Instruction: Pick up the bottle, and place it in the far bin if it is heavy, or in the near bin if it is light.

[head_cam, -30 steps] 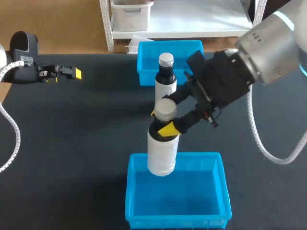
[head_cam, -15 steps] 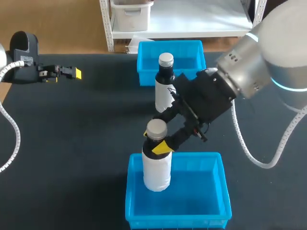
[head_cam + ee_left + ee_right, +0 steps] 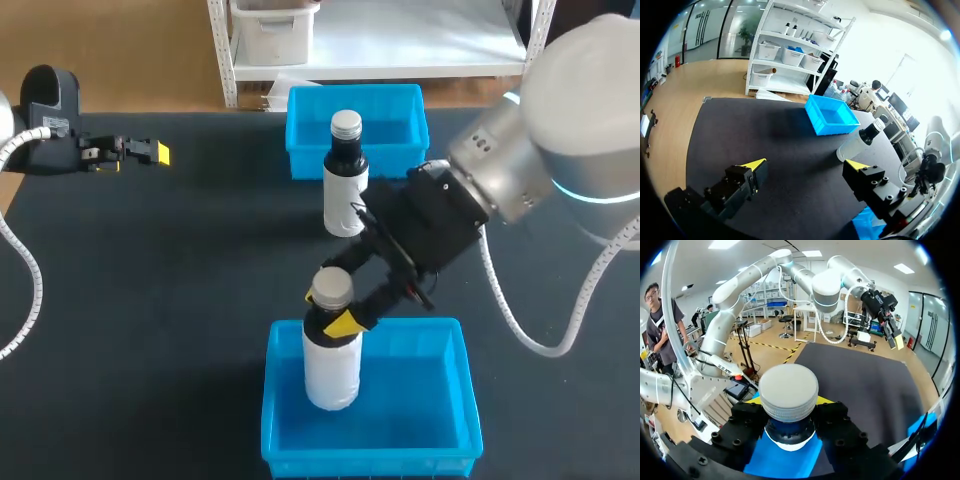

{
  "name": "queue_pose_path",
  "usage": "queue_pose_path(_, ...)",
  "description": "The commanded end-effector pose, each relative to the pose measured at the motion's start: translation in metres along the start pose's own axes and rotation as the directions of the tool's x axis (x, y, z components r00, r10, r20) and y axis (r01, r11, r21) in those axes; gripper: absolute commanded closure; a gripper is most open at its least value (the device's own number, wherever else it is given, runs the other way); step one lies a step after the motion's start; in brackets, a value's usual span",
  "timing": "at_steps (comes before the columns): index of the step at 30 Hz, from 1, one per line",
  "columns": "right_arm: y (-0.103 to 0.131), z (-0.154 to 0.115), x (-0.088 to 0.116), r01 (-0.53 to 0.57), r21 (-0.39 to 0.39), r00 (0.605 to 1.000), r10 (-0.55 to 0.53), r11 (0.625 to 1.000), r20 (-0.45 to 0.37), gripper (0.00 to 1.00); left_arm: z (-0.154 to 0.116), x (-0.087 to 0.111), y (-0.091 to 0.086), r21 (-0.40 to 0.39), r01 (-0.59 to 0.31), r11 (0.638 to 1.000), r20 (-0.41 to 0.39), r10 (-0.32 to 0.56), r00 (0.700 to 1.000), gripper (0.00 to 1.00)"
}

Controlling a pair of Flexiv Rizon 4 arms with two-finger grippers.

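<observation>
Bottle (image 3: 331,365) is held upright by its neck, just under the cap, pinched from two sides by the right tool (image 3: 335,318). Its lower body is seen inside the near bin (image 3: 466,400), toward the left wall. Whether the base is resting on the bin floor cannot be told from above. In the right wrist view the pale cap and the black fingers pressed to the neck are shown, with blue beneath.

So the placing step is judged to be in hand, the near bin being the one meant for a light bottle. Next, the base is to be settled on the floor if it is not there yet. Then the fingers are to be spread and the tool lifted straight up, so that the cap is not snagged and the bottle not tipped.

Now the room. The bin's left wall is close beside the bottle, so a sideways pull that way is best avoided; plenty of open floor is seen toward the right wall. A second bottle (image 3: 345,185) is stood on the tabletop (image 3: 150,300) between the two bins, just in front of the far bin (image 3: 410,110). The right arm's wrist is close beside it, so a retreat is best drawn up and rightward. The left tool (image 3: 152,152) is parked well apart at the far left, fingers spread, nothing between them.
</observation>
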State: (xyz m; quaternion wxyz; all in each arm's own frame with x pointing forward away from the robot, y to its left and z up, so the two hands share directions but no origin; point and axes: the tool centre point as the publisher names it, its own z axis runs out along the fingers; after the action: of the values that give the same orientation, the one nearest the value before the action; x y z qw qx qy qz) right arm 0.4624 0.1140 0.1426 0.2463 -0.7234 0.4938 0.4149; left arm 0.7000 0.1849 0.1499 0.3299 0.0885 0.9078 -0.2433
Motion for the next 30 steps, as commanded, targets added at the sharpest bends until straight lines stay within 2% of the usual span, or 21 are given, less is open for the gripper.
queue_pose_path(1,-0.004,0.004,0.007,-0.004,-0.014,1.000,0.004,1.000,0.006,1.00,0.000,0.000,0.000,0.000,0.000,1.000,0.000,0.000,1.000,0.00)
queue_pose_path(13,-0.003,0.006,0.011,-0.001,-0.021,1.000,0.001,1.000,-0.003,1.00,0.000,0.000,0.000,0.000,0.000,1.000,0.000,0.000,1.000,0.00)
queue_pose_path(14,-0.003,0.007,0.011,0.000,-0.022,1.000,0.000,1.000,-0.005,0.90,0.000,0.000,0.000,0.000,0.000,1.000,0.000,0.000,1.000,0.00)
queue_pose_path(15,-0.003,0.007,0.011,0.000,-0.024,1.000,-0.001,1.000,-0.008,0.68,0.000,0.000,0.000,0.000,0.000,1.000,0.000,0.000,1.000,0.00)
queue_pose_path(16,-0.002,0.007,0.011,-0.003,-0.025,1.000,0.002,1.000,-0.015,0.17,0.000,0.000,0.000,0.000,0.000,1.000,0.000,0.000,1.000,0.00)
queue_pose_path(17,-0.002,0.007,0.011,-0.006,-0.026,1.000,0.006,1.000,-0.018,0.00,0.000,0.000,0.000,0.000,0.000,1.000,0.000,0.000,1.000,0.00)
queue_pose_path(24,-0.002,-0.005,0.010,-0.023,-0.021,0.999,0.022,1.000,-0.032,0.00,0.000,0.000,0.000,0.000,0.000,1.000,0.000,0.000,1.000,0.00)
queue_pose_path(30,-0.004,-0.043,0.023,-0.069,0.045,0.995,0.072,0.997,-0.071,0.00,0.000,0.000,0.000,0.000,0.000,1.000,0.000,0.000,1.000,0.00)
